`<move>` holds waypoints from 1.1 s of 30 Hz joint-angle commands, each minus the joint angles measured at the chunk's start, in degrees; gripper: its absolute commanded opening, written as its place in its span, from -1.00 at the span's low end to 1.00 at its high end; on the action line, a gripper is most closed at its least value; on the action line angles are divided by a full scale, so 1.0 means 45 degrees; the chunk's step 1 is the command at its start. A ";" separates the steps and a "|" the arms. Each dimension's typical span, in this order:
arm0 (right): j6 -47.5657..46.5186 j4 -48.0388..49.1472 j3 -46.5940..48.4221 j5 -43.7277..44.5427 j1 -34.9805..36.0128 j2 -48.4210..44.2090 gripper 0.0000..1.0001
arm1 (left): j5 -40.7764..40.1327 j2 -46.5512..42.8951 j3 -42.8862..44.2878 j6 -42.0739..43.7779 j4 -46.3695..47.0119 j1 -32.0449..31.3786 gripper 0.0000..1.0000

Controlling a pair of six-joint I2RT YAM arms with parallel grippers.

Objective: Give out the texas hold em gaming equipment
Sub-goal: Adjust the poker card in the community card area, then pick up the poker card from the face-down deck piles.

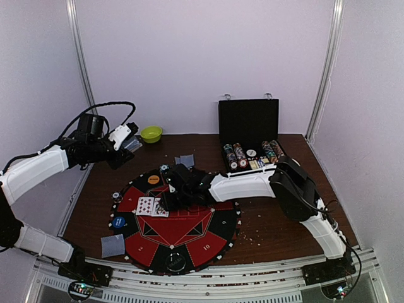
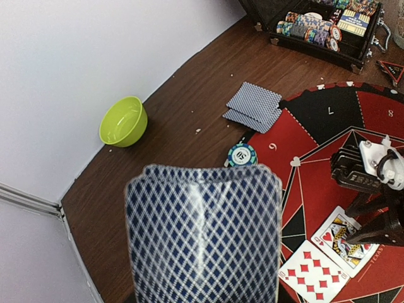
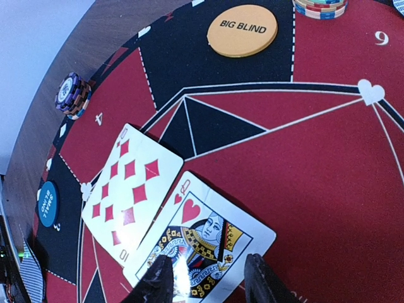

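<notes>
My left gripper (image 1: 128,142) is raised over the table's far left and is shut on a deck of blue-backed cards (image 2: 203,233), which hides its fingers in the left wrist view. My right gripper (image 3: 208,287) is open, low over the round red-black mat (image 1: 189,230). Its fingers (image 3: 154,284) straddle the near end of a face-up queen of hearts (image 3: 202,243). A ten of diamonds (image 3: 129,189) lies beside the queen. An orange BIG BLIND disc (image 3: 242,30), a blue SMALL BLIND disc (image 3: 48,203) and a chip stack (image 3: 72,93) sit on the mat.
Two face-down cards (image 2: 254,106) lie beyond the mat, with a chip (image 2: 242,155) at the mat's edge. Another face-down card (image 1: 113,245) lies at the near left. A green bowl (image 1: 151,134) stands at the back wall. An open black case (image 1: 249,136) holds chips at the back right, and a red-black triangle (image 2: 392,71) lies near it.
</notes>
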 commanded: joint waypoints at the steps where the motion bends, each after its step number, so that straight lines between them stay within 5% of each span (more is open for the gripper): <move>1: -0.0021 -0.0252 0.0362 -0.0052 0.0023 0.0313 -0.19 | 0.0255 -0.0325 0.0210 0.0080 0.0668 0.0093 -0.24; 12: -0.0680 -0.0709 0.1047 -0.0059 -0.0065 0.0175 -0.18 | 0.0356 -0.0290 0.0223 0.0133 0.0640 0.0090 -0.24; 24: -0.1797 0.0631 -0.0067 -0.5912 -0.1857 -0.3710 0.02 | 0.4346 -0.0633 -0.0278 0.1837 -0.0056 -0.0445 -0.26; 33: -0.1978 0.0257 0.0378 -0.6647 -0.1952 -0.4207 0.06 | 0.4100 -0.0357 -0.0339 0.3087 -0.1303 -0.2267 -0.26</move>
